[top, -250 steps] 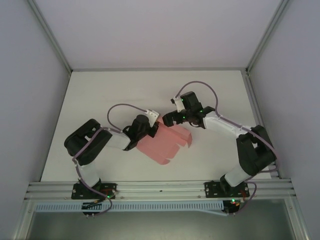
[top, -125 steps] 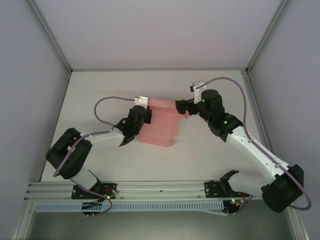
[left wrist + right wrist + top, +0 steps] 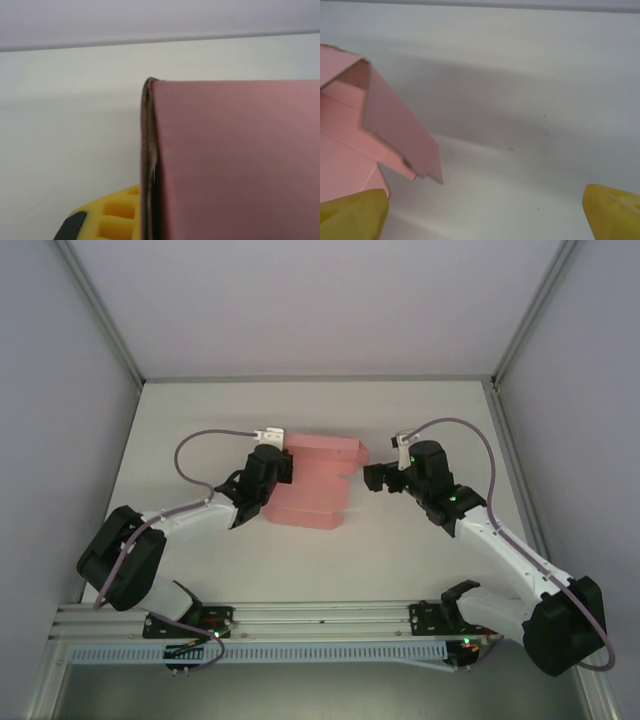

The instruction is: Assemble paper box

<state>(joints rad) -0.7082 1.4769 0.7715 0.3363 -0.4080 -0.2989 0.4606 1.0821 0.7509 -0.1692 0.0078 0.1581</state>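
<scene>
Where the white table (image 3: 200,420) reaches mid-depth, the paper box (image 3: 318,502) lies partly folded, between the two grippers. The left gripper (image 3: 284,468) is clamped tight on the box's left edge, card pinched between its fingers. The right gripper (image 3: 368,478) is spread wide just right of the box, apart from the card, holding nothing. Farther back, the far panel (image 3: 325,448) stands raised.
</scene>
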